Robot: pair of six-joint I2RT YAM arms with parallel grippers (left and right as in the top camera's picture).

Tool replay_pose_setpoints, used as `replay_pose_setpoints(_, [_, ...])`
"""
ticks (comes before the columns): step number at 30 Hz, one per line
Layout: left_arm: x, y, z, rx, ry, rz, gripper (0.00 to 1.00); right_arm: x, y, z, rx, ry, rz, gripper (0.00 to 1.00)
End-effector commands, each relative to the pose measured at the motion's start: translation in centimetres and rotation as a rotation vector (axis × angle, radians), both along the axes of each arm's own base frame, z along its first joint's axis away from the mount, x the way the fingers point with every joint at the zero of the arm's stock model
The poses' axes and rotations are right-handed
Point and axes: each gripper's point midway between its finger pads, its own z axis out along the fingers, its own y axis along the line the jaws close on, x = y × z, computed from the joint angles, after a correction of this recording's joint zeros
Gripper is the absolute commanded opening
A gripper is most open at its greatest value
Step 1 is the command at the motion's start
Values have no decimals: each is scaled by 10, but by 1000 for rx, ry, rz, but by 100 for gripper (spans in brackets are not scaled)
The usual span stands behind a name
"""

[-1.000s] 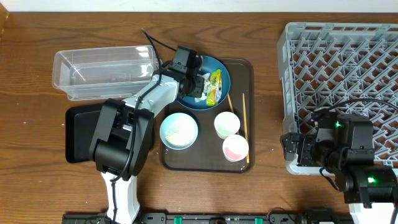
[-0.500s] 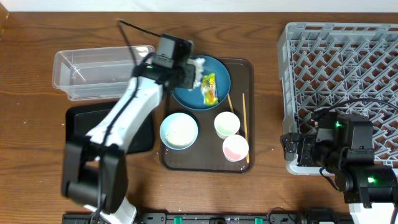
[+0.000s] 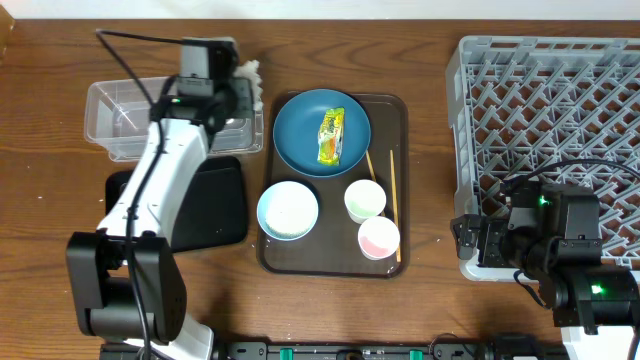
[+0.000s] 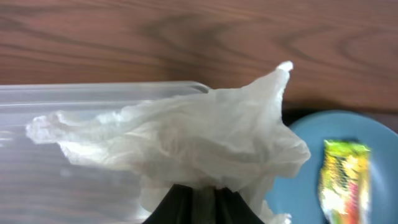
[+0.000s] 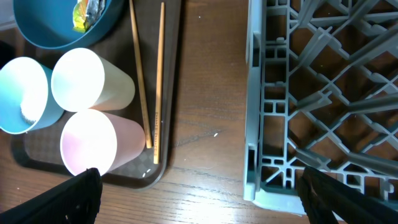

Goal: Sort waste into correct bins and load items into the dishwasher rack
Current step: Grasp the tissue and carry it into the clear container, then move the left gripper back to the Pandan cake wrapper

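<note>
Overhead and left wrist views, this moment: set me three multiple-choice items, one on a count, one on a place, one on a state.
1. How many cups stand on the brown tray?
A. one
B. two
C. three

2. Where does the snack wrapper lie?
A. on the dark blue plate
B. in a cup
C. on the brown tray's bare floor

3. In what state is the left gripper?
A. open and empty
B. shut on the snack wrapper
C. shut on the napkin

Answers:
1 B: the overhead view shows one whitish cup and one pink-inside cup side by side.
2 A: the yellow-green wrapper rests near the middle of the plate.
3 C: the left wrist view shows the white napkin bunched where the dark fingertips meet.
</note>
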Motion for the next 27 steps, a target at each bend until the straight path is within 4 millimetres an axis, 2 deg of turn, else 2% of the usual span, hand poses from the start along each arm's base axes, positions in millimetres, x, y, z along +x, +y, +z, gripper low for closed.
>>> replay_pose_setpoints(1, [7,21,11,4,-35,55,23,2,2,7,8,-18,2,99])
replay_pose_setpoints(3, [8,29,11,4,-38,73,27,1,2,7,8,-18,2,99])
replay_pose_setpoints(4, [8,32,11,5,-38,78,36,1,2,7,8,-17,2,99])
replay_pose_setpoints(6, [8,37,10,4,-37,90,43,1,2,7,8,-17,2,99])
replay_pose_setpoints(8, [8,40,10,4,-36,94,59,1,2,7,8,-17,2,99])
replay_pose_setpoints(13, [4,32,7,-11,-13,71,60,0,2,6,7,-10,2,99])
replay_pose_setpoints(18, [-14,-16,-5,-86,72,-60,63,-1,2,5,7,-4,2,99])
replay_pose_setpoints(23, [-38,-67,-26,-76,154,-176,65,-1,2,5,7,-4,2,99])
replay_pose_setpoints(27, [-48,-99,-41,-65,190,-248,65,-2,2,5,7,-3,3,99])
